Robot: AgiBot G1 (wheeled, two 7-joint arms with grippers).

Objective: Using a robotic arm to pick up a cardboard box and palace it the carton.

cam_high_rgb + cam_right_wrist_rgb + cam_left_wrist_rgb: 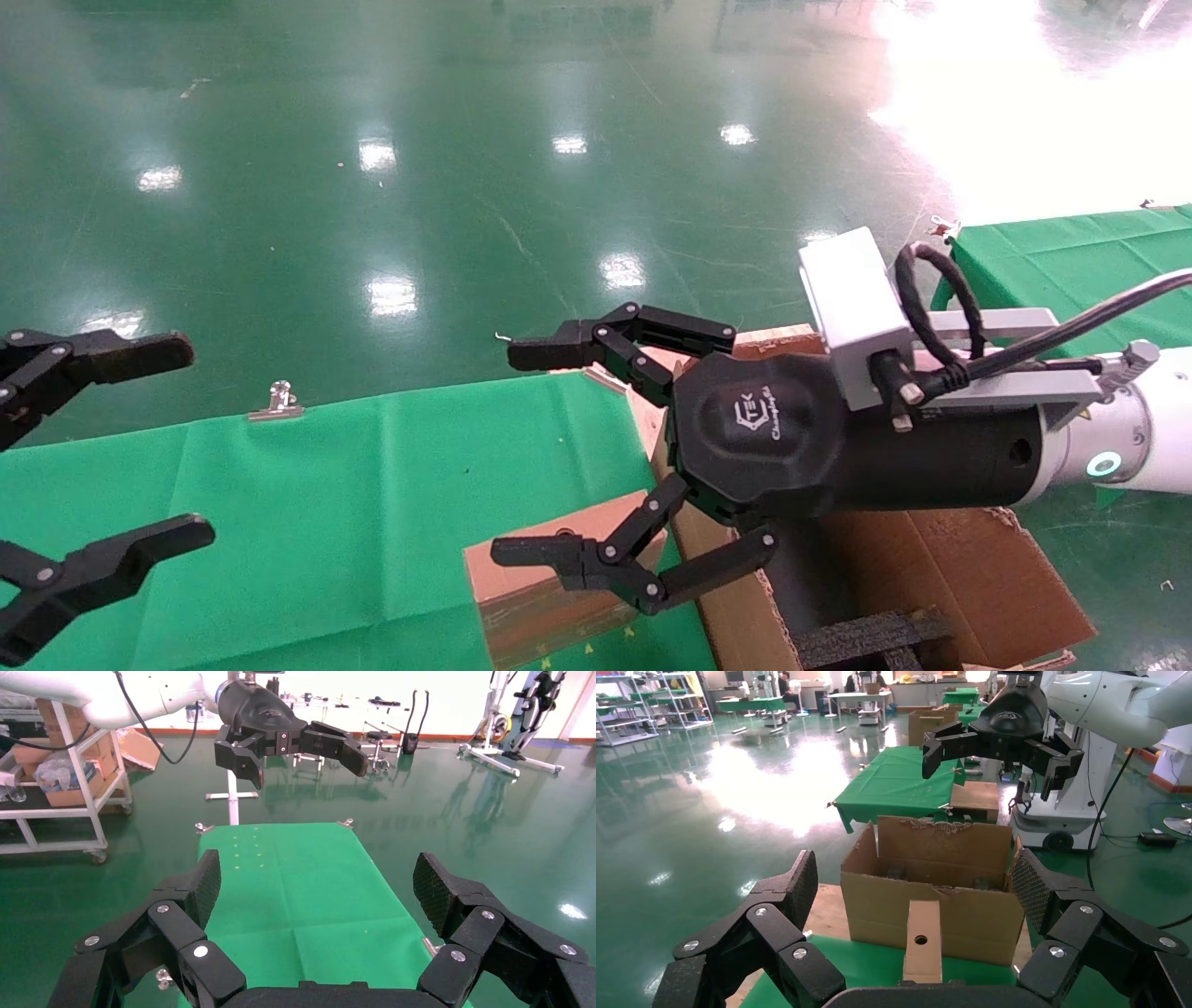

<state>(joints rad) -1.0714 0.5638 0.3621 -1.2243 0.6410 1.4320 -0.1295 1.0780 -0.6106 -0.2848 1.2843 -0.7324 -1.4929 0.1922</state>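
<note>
In the head view the right claw (531, 457) reached in from the right edge toward the centre, its fingers spread wide apart and holding nothing. The white robotic arm (1155, 433) behind it lay almost level, which probably served to bring the open fingers over the load from the side. The cardboard box (535, 596) sat on the green-covered desk (326, 503) at lower centre, just under the lower finger and close beside the carton (968, 568). No finger touched it that I could see. Its closeness to the carton would keep the carry short. The carton stood at lower right with its flaps up and black foam (871, 638) showing inside, so its mouth was open to receive the box. The left claw (98, 447) hung at the left edge of the frame, also spread apart and empty, well clear of the work, likely parked out of the way.
</note>
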